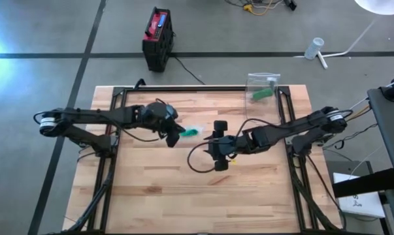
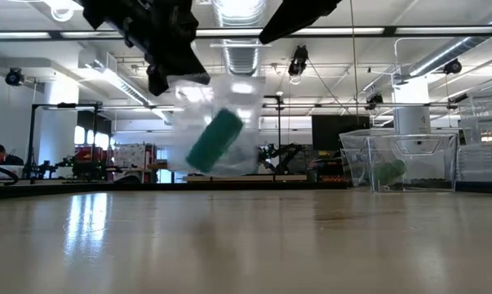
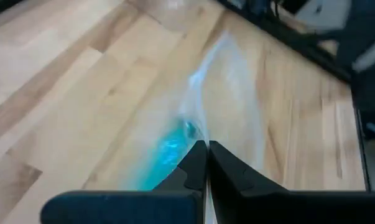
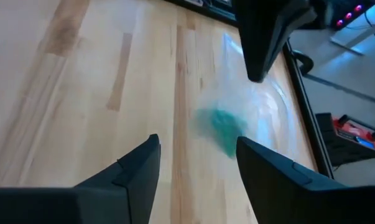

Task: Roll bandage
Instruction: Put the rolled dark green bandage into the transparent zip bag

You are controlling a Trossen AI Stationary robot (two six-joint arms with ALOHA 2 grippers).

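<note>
Clear, crinkly plastic is what I see pinched in my left gripper (image 1: 174,138): a see-through bag (image 2: 217,122) with a green bandage roll (image 2: 214,140) inside, hanging in the air above the light wooden table (image 1: 151,196), clenched fingers (image 3: 196,165) on the bag's edge. My right gripper (image 4: 196,163) sits near, over the table's middle, fingers spread and holding nothing. A clear plastic bin with green contents (image 1: 262,88) stands at the table's far edge.

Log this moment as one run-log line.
left tool: shut on clear bag, lifted | green bandage roll: inside bag | right tool: open, facing bag
</note>
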